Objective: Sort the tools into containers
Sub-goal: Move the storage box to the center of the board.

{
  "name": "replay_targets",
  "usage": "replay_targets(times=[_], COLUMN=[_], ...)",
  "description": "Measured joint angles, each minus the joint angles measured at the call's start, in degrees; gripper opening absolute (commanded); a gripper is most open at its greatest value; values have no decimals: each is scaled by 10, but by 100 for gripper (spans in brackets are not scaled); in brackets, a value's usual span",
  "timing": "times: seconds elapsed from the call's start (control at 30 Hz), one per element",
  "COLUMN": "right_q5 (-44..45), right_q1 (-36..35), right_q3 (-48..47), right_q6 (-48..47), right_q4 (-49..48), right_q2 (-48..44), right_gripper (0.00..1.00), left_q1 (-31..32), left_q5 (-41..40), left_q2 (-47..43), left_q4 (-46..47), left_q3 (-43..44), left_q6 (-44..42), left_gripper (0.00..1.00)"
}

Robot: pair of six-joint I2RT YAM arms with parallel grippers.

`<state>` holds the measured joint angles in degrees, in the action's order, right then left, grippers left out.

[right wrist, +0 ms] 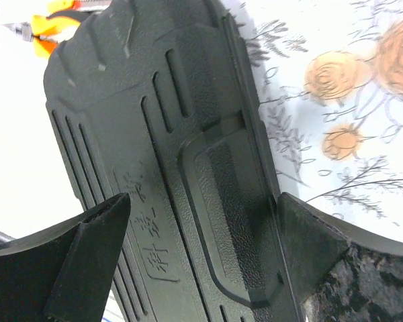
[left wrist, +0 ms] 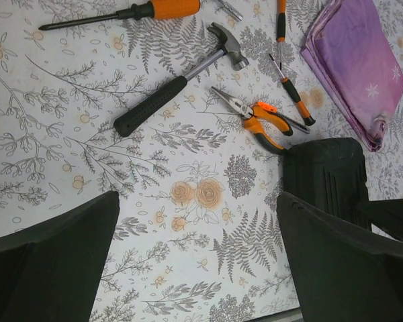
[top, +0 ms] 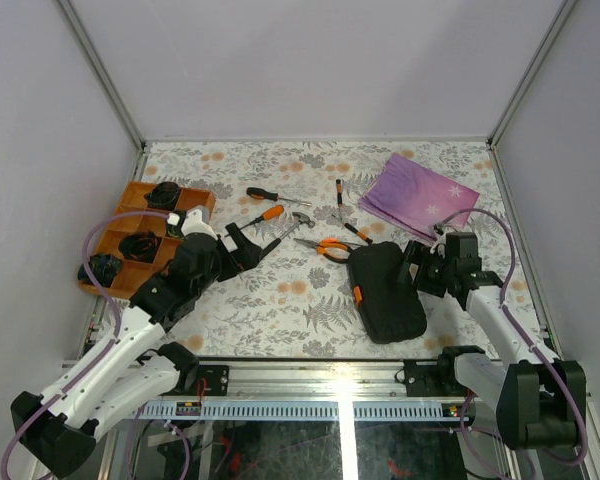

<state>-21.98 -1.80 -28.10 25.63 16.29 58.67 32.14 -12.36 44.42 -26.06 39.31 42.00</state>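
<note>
Our right gripper (right wrist: 201, 228) hung wide open and empty over the shut case (top: 385, 290); we judged it should hook the lid edge by the orange latch (top: 358, 294), which only the top view showed. Left gripper (left wrist: 198, 255) gaped empty short of the hammer (left wrist: 174, 84) and pliers (left wrist: 262, 117).

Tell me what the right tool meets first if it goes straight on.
Probably the closed black case: it lies straight ahead of the right tool, though depth is unclear.

Plain white walls (top: 310, 60) on three sides — metal corner posts (top: 100, 70); floral-patterned tabletop (top: 280, 300) — even light.
</note>
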Motion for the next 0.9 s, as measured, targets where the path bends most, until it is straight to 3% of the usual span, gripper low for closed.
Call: replay_targets(times=[0.27, 0.53, 0.9], right_q5=[8, 19, 24], right_q1=[-79, -137, -223], right_q3=[32, 79, 37], right_q6=[42, 132, 129], right_q4=[-16, -88, -179], right_q2=[-24, -41, 80], right_gripper=[93, 92, 91], left_q1=[0, 0, 3], left_q5=[23, 95, 155], left_q2=[10, 62, 71], left_q4=[8, 30, 91], left_q3=[-15, -43, -92], left_q6=[27, 45, 60], left_gripper=[100, 97, 91])
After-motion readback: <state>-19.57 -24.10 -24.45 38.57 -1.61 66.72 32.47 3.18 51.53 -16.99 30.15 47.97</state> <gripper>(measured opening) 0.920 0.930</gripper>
